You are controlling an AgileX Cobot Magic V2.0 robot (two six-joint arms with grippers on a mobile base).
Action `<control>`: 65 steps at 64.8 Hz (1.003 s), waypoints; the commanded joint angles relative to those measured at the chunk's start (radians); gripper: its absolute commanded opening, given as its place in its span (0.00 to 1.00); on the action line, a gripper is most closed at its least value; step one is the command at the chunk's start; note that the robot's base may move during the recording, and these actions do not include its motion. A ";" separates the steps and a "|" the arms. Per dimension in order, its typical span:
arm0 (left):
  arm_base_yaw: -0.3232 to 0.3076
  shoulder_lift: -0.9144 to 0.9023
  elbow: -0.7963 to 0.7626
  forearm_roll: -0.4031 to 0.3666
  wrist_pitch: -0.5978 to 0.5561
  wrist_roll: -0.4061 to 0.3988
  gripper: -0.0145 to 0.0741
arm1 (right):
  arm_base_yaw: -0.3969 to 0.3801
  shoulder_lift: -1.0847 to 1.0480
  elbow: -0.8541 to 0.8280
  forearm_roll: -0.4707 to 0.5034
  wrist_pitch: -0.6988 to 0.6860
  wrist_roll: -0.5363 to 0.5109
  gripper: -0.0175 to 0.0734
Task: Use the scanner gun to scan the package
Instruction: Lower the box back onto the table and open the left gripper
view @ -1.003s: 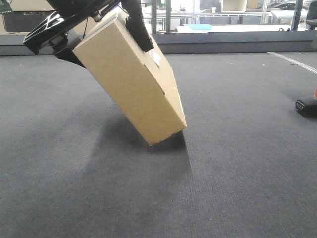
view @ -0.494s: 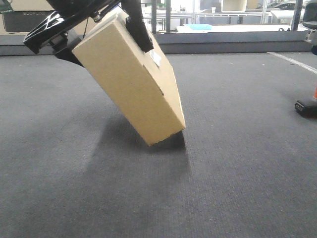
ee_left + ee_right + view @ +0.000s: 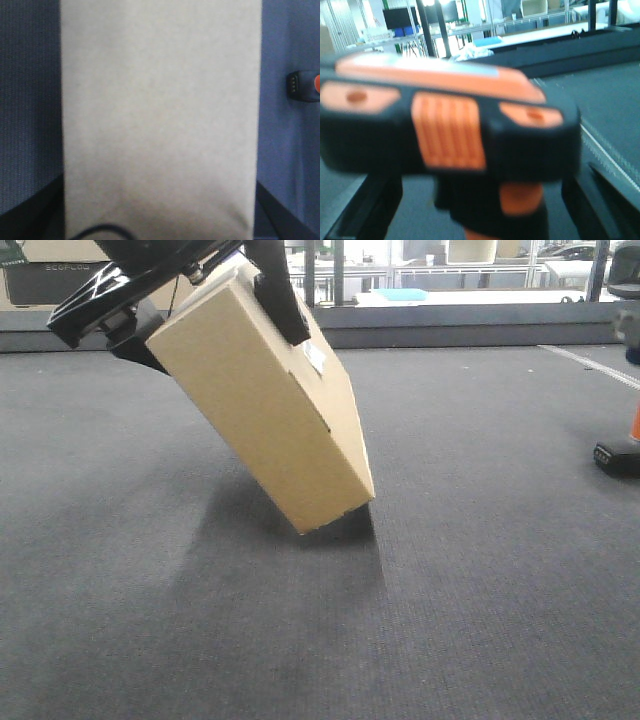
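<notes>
The package, a long tan cardboard box (image 3: 262, 400), hangs tilted with its low corner at the dark carpeted surface (image 3: 450, 590). My left gripper (image 3: 205, 318) is shut on its upper end, one black finger on each broad side. In the left wrist view the box (image 3: 160, 110) fills the frame between the fingers (image 3: 30, 212). The black and orange scanner gun (image 3: 450, 130) looms blurred in the right wrist view. My right gripper (image 3: 480, 212) is open, with a gap between its handle and each finger. The gun's base (image 3: 618, 455) shows at the front view's right edge.
A low grey ledge (image 3: 480, 325) and windows run along the back of the carpeted surface. A white line (image 3: 590, 363) crosses the far right. Part of my right arm (image 3: 625, 285) shows at the top right edge. The scanner also shows in the left wrist view (image 3: 302, 87).
My right arm has come into the front view at the top right edge, above the scanner. The box and my left gripper have barely moved.
</notes>
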 commanded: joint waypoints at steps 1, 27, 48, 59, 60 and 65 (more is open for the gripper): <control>-0.003 -0.007 -0.008 -0.001 -0.016 0.006 0.04 | -0.005 -0.023 0.033 -0.004 -0.024 0.000 0.81; 0.091 -0.051 -0.080 0.119 0.168 0.105 0.04 | -0.005 -0.202 0.168 -0.002 -0.024 0.000 0.81; 0.346 -0.071 -0.103 0.119 0.331 0.413 0.04 | -0.005 -0.440 0.239 -0.019 0.094 0.000 0.75; 0.482 -0.071 -0.103 0.120 0.333 0.481 0.04 | -0.005 -0.560 0.239 -0.028 0.204 0.000 0.66; 0.493 -0.071 -0.103 0.123 0.335 0.481 0.04 | -0.005 -0.568 0.239 -0.028 0.211 0.000 0.66; 0.548 -0.071 -0.101 0.152 0.332 0.481 0.04 | -0.005 -0.608 0.239 -0.028 0.252 0.000 0.64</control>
